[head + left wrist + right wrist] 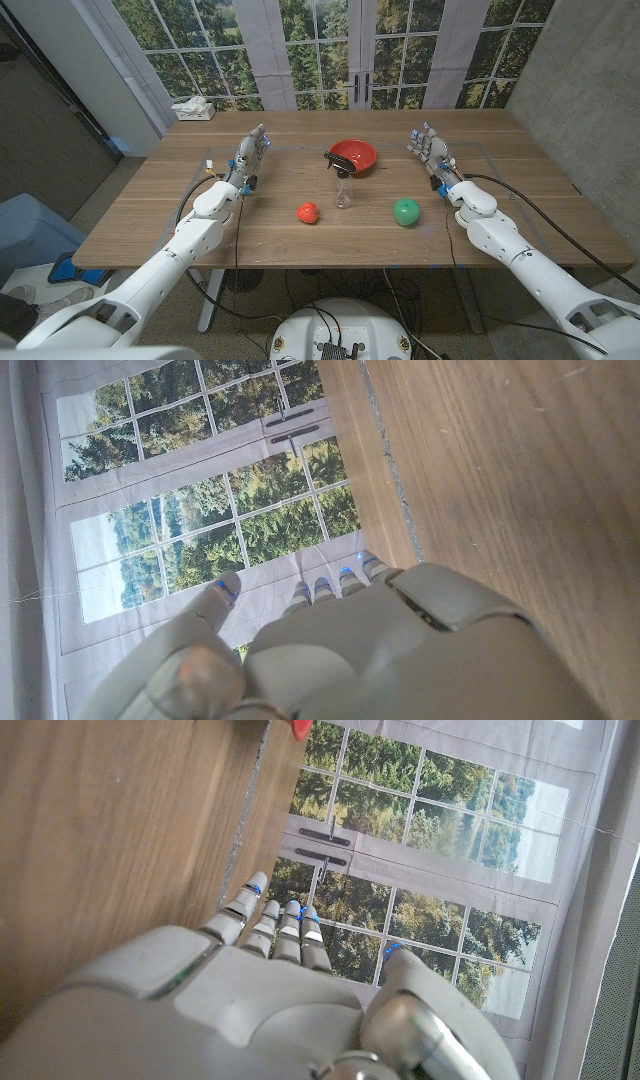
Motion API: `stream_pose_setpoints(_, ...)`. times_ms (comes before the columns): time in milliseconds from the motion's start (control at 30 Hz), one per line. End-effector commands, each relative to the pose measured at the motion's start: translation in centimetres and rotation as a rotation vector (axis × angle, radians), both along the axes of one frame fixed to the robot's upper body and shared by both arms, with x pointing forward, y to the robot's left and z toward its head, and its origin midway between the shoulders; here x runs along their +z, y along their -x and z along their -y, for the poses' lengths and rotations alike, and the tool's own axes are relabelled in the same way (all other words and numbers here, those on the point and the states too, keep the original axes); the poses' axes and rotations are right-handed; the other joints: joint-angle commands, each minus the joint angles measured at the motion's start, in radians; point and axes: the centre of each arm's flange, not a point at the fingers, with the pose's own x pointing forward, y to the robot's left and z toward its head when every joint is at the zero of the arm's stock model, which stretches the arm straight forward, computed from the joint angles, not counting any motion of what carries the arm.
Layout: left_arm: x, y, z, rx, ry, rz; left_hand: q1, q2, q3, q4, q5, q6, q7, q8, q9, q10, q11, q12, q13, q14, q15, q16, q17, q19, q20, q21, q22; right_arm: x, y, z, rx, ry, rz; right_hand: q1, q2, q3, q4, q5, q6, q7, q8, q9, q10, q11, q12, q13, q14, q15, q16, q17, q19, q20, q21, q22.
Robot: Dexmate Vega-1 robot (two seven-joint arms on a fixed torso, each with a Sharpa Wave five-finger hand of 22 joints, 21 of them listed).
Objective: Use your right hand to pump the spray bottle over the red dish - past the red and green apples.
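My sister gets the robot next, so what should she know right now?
Left hand and right hand: both open, holding nothing, out at the table's sides.
Spray bottle: upright mid-table, just in front of the red dish.
Red apple sits to the bottle's left, green apple to its right, both nearer the robot.
Done: nothing.
Left: right hand reaches past the apples, pumps the bottle over the dish.

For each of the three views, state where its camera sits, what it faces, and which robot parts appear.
Head view: on the robot's head, looking down at the table, spray bottle, red dish, both arms.
Left wrist view: behind the left robot hand, facing the windows.
Right wrist view: behind the right robot hand, facing the windows.
Shared: both wrist views show wood tabletop and windows.
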Motion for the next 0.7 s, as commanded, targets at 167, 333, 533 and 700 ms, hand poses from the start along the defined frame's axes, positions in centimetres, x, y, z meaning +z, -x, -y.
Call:
stream_pose_setpoints(167, 1.1, 0.8, 0.5, 0.007, 0.002, 0.025, 0.004, 0.086, 0.009, -0.006, 0.004, -0.007, -0.002, 0.008, 0.005, -0.096, -0.002, 0.007, 0.002, -0.134, -0.074, 0.006, 0.0, -0.064, -0.109, 0.001, 0.002, -1.7, 0.5, 2.4, -0.058, -0.022, 0.009, 0.015, -0.009, 0.012, -0.014, -0.001, 0.009, 0.0, 0.007, 0.001, 0.013, 0.003, 0.006, -0.005, 0.013, -0.004, 0.007, -0.009, 0.017, -0.017, 0.002, 0.003)
stream_pose_setpoints(333, 1.1, 1.0, 0.7, 0.005, -0.001, 0.025, 0.004, 0.084, 0.01, -0.009, 0.004, -0.007, -0.003, 0.008, 0.005, -0.095, -0.003, 0.007, 0.002, -0.133, -0.074, 0.006, -0.001, -0.06, -0.108, 0.001, 0.002, -2.1, 1.3, 2.6, -0.08, -0.006, 0.027, 0.016, -0.015, 0.013, -0.019, -0.005, 0.011, 0.0, 0.007, 0.001, 0.019, 0.009, 0.008, -0.009, 0.022, -0.002, 0.01, -0.016, 0.026, -0.013, 0.0, 0.003)
stream_pose_setpoints(533, 1.0, 1.4, 0.8, -0.008, -0.001, 0.025, 0.005, 0.081, 0.012, -0.014, 0.005, -0.006, -0.004, 0.009, 0.005, -0.093, -0.003, 0.008, 0.002, -0.129, -0.075, 0.006, -0.003, -0.048, -0.103, 0.001, 0.002, -2.4, 2.0, 2.2, -0.097, 0.038, 0.048, 0.01, -0.049, 0.001, -0.033, -0.014, 0.021, 0.008, 0.01, 0.001, 0.03, 0.018, 0.011, -0.019, 0.039, 0.012, 0.015, -0.031, 0.047, 0.001, -0.002, 0.003)
stream_pose_setpoints(700, 0.9, 1.7, 0.6, -0.011, -0.008, 0.027, 0.005, 0.08, 0.013, -0.018, 0.005, -0.004, -0.005, 0.01, 0.004, -0.089, -0.002, 0.009, 0.002, -0.126, -0.075, 0.007, -0.003, -0.039, -0.099, 0.002, 0.002, -2.4, 2.9, 1.5, -0.135, 0.091, 0.083, 0.007, -0.062, -0.005, -0.04, -0.018, 0.025, 0.009, 0.01, 0.001, 0.038, 0.018, 0.013, -0.023, 0.046, 0.013, 0.016, -0.037, 0.056, 0.004, -0.004, 0.003)
